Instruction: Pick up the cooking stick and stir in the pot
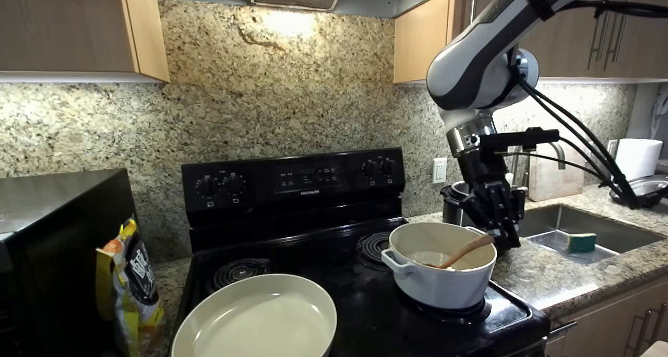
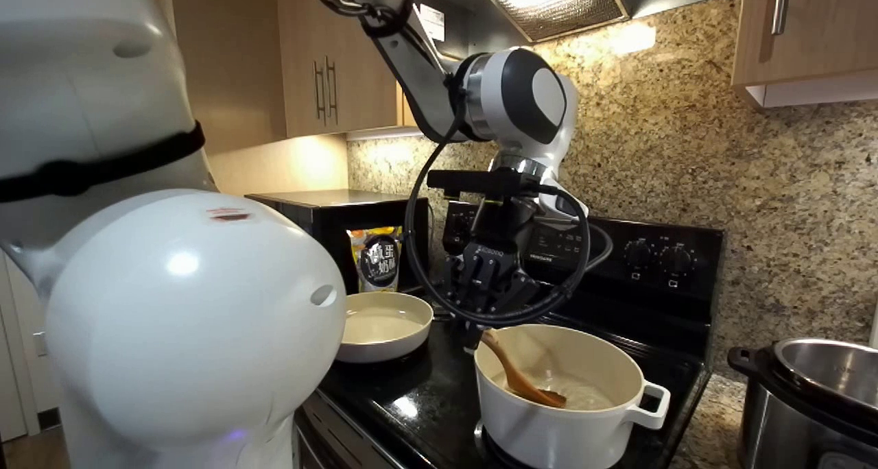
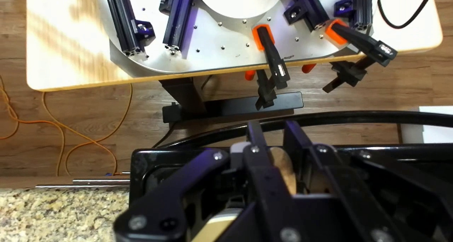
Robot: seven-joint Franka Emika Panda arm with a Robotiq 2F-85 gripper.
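Cooking stick (image 2: 518, 379), one, slants in the one white pot (image 2: 555, 433), handle towards ten o'clock in an exterior view. Your wrist view shows its end between the two fingers (image 3: 257, 137) of your pincer (image 3: 274, 134), narrowly parted; you cannot tell whether they grip. You read FRIGIDAIRE on one stove (image 1: 360, 294) with four knobs (image 1: 234, 183), ROBOTIQ on the pincer, Chinese characters on one bag (image 2: 377, 260).

free: pot (image 2: 549, 428) from above; obstacle: cooking stick (image 2: 516, 375) slanting out
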